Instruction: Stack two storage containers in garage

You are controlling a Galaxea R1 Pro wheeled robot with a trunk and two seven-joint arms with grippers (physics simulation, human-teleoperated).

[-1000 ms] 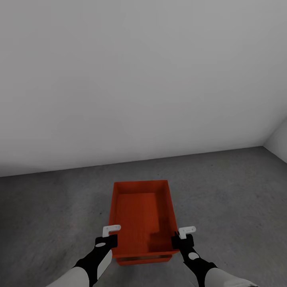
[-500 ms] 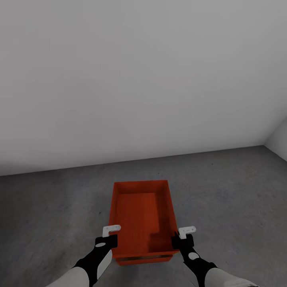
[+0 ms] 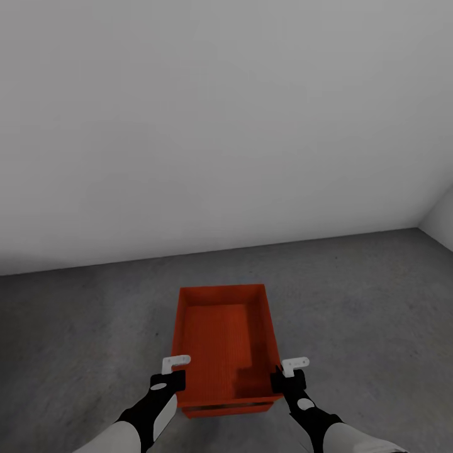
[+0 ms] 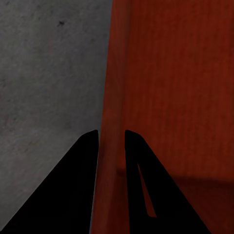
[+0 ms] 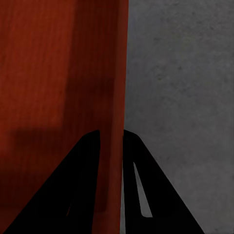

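Note:
An orange-red open-top storage container is in front of me over the dark grey concrete floor of the garage. A strip of a second orange-red container shows just under its near wall. My left gripper is shut on the upper bin's left wall near the near corner. My right gripper is shut on its right wall. In the left wrist view, the left gripper has one finger on each side of the thin wall. The right gripper straddles its wall in the same way.
A plain white-grey wall rises behind the bins. A second wall meets it at the far right corner. Bare concrete floor lies on both sides of the bins.

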